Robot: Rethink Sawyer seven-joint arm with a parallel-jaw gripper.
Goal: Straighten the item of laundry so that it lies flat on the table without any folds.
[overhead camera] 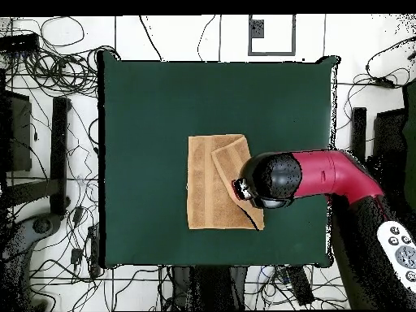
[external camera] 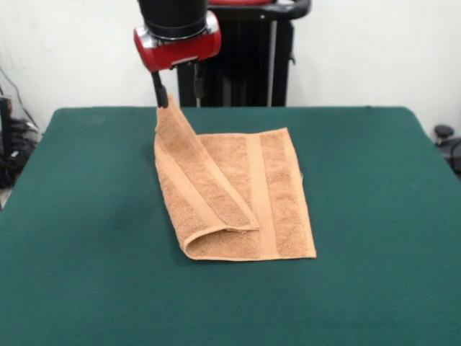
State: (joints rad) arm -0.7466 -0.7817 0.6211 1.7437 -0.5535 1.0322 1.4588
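A red and black robot arm (overhead camera: 333, 175) reaches in from the side, its wrist pointing straight down. Its black two-fingered gripper (external camera: 164, 99) hangs below a glossy red collar, fingers wide open at a raised corner of orange-tan terry towel (external camera: 238, 194).

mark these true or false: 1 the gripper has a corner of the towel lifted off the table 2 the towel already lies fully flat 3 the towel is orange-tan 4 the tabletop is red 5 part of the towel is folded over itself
1. True. The gripper is open, but a corner of the towel is still up at one finger, above the table.
2. False. One flap rises to the gripper while the rest lies on the table.
3. True.
4. False. The tabletop is dark green; it is the arm that is red.
5. True. The lifted flap doubles over the flat part, with a rounded fold at the front view's near edge.
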